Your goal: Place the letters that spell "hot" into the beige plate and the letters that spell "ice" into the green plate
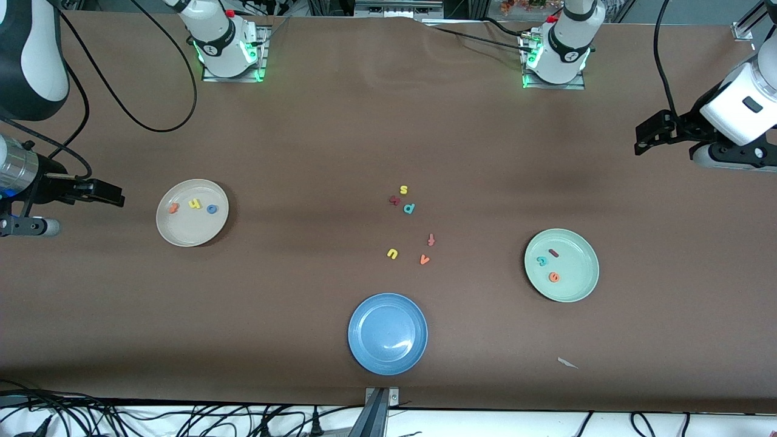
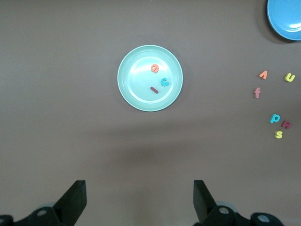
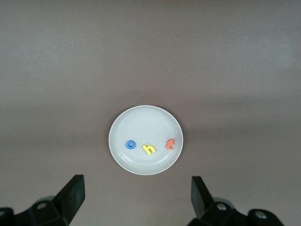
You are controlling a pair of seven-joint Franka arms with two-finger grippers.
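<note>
- Beige plate [image 1: 182, 233] toward the right arm's end of the bench holds all three letters of "hot": the orange "t" [image 1: 174, 208], the yellow "h" [image 1: 194, 204] and the blue "o" [image 1: 212, 209], in a row and apart from one another.
- Taking the blue plate [image 1: 364, 352] as landmark: the beige plate lies farther from the front camera than it, toward the right arm's end.
- The green plate [image 1: 580, 291] lies a little farther from the camera than the blue plate, toward the left arm's end. In it are the dark red "i" [image 1: 553, 252], the teal "c" [image 1: 541, 261] and the orange "e" [image 1: 553, 277].
- By this reckoning both words are sorted and nothing is left to move.
- Farther from the camera than the blue plate, six spare letters lie loose on the bench: the yellow "s" [image 1: 403, 190], the curved dark red letter [image 1: 394, 199], the teal "p" [image 1: 409, 208], the orange "f" [image 1: 431, 240], the yellow "u" [image 1: 392, 254] and the orange "v" [image 1: 424, 260].
- The blue plate is empty.
- The left gripper [image 2: 140, 200] is held high off the bench at its own end, near the green plate, fingers spread wide, holding nothing.
- The right gripper [image 3: 137, 197] is raised near the beige plate, fingers likewise apart and empty.
- Both arms look drawn back to wait.
</note>
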